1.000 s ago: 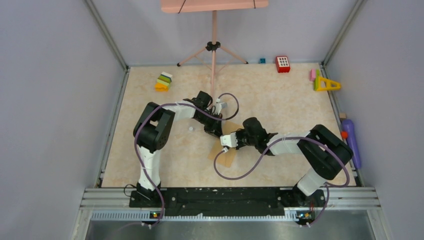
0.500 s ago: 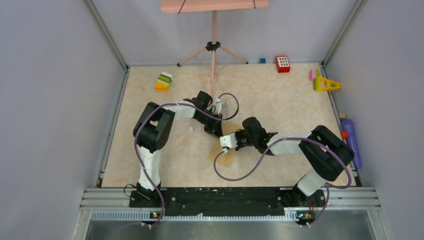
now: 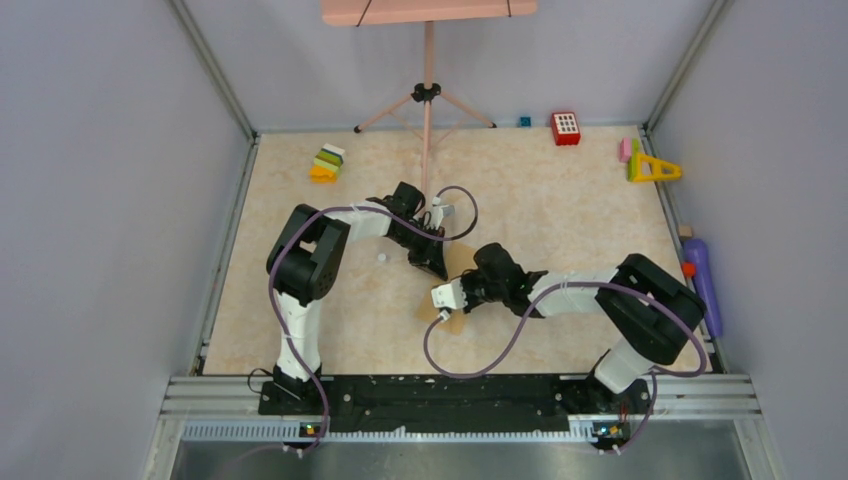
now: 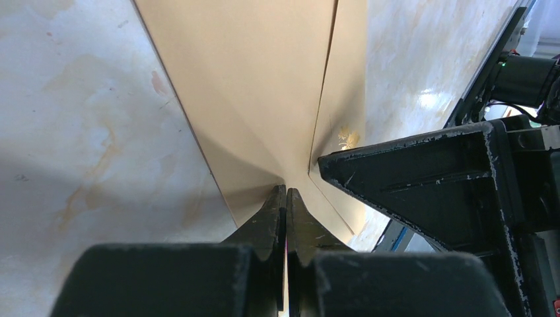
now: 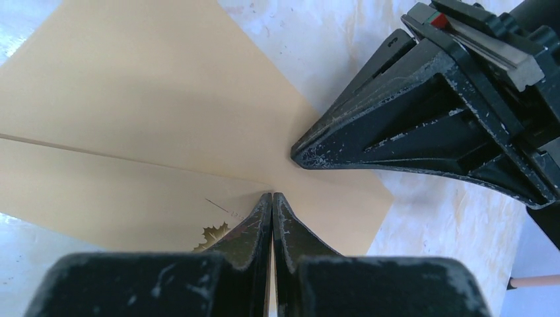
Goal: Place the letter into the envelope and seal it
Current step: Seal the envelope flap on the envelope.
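Change over the last second: the right pincer (image 5: 272,196) has slid toward the near left along the envelope (image 5: 145,112); the left pincer (image 4: 286,191) has held position. Both pincers are fully closed and grip nothing, with their tips pressed on the flap fold, close together. The envelope lies flat mid-desk (image 4: 79,132). The letter is not visible, presumably inside. Judgement: the flap is being creased down and sealing is near completion.

Beige marbled table (image 3: 560,210): brown envelope (image 3: 452,320) flat at ctr; coloured block stack (image 3: 327,163) upper left; red block (image 3: 565,128) w/ white dots top, right of ctr; yellow triangle (image 3: 652,168) upper right; small white bit (image 3: 381,258) left of ctr.
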Robot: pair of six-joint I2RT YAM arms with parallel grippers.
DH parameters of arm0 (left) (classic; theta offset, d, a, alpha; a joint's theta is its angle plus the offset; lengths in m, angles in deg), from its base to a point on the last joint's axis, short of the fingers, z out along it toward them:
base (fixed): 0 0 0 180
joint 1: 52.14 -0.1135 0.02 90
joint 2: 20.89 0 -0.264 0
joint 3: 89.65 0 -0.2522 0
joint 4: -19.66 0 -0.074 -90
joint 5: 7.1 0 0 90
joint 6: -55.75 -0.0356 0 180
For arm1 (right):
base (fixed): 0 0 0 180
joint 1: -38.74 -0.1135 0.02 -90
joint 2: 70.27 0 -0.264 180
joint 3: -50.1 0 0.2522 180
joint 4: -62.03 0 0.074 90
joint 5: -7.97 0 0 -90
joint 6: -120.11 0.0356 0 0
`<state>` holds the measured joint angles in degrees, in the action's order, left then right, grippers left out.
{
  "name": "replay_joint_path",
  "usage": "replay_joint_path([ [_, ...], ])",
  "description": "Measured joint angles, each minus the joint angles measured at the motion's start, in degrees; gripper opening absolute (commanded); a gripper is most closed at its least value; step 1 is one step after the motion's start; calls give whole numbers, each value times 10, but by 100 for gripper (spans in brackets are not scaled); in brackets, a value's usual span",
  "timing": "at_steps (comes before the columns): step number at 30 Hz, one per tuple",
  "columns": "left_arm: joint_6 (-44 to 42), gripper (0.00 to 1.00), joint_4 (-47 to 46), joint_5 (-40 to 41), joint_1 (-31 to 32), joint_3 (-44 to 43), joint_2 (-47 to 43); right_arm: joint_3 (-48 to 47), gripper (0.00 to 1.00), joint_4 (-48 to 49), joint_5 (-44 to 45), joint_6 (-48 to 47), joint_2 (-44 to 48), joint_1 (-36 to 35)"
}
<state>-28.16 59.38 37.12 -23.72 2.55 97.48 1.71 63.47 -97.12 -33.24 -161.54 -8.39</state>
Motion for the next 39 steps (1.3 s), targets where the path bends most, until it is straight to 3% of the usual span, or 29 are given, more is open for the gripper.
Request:
replay_joint_path([
  [26,0,0,0,0,0,0,0,-5,0,12,4,-1,-11,-12],
  [39,0,0,0,1,0,0,0,-15,0,-88,-62,-12,21,-20],
])
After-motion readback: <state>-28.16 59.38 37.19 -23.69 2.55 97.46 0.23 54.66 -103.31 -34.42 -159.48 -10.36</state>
